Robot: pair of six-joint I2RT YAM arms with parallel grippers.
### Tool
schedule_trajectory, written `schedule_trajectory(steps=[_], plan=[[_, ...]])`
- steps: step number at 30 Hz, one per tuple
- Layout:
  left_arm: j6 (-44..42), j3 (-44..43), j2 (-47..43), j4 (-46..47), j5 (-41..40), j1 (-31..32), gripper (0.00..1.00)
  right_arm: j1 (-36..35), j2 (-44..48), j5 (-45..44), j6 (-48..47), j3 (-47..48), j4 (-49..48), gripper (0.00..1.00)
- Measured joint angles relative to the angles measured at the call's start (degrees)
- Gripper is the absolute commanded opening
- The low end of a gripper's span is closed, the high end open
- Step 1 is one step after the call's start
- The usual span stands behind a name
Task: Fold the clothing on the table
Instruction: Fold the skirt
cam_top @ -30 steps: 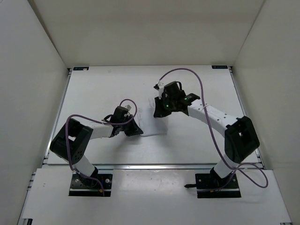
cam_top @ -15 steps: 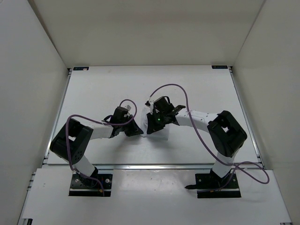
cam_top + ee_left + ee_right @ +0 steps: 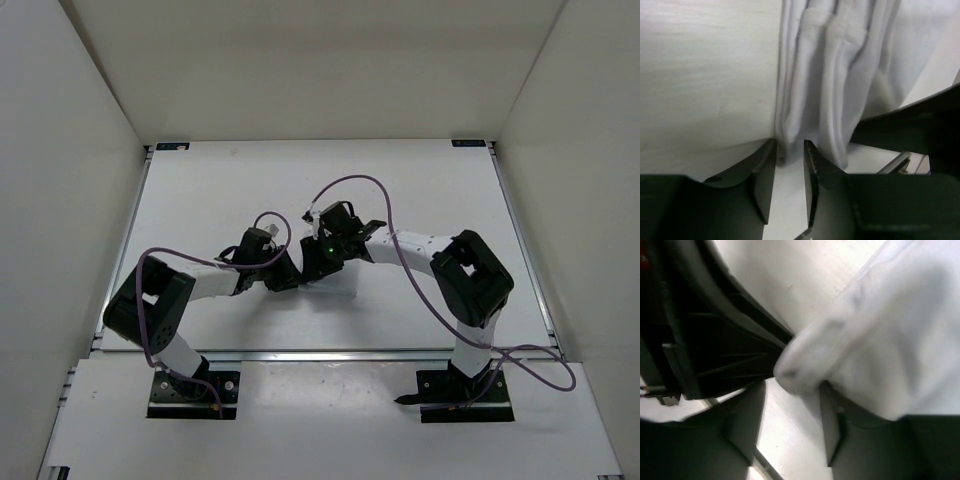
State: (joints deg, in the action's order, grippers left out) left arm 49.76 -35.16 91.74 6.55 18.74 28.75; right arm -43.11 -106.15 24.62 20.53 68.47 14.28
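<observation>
Clothing [image 3: 840, 75] soft, pale, bunched in ridged folds; table [image 3: 200, 190] matte white

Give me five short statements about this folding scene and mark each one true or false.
1. The left gripper and the right gripper meet near the middle of the table. True.
2. The clothing lies spread flat without a crease. False: it is bunched into long folds.
3. The left gripper's jaws are pressed shut. False: a gap shows between them.
4. A rounded fold of the clothing sits at the right gripper's fingertips. True.
5. The clothing is dark blue. False: it is white to pale bluish.
</observation>
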Motion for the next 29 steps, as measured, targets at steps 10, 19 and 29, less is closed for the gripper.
schedule_trajectory(steps=[10, 19, 29], plan=[[0.8, 4.8, -15.3, -3.1, 4.3, -10.0, 0.45, 3.7, 16.4, 0.2, 3.8, -4.9, 0.3, 1.0], [0.7, 6.1, -22.9, -1.0, 13.6, -16.1, 0.99, 17.6, 43.1, 5.1, 12.6, -23.3, -7.9, 0.99], [-1.2, 2.4, -23.0, -4.2, 18.1, -14.0, 0.99, 14.8, 41.9, 4.1, 13.0, -21.8, -4.8, 0.99]])
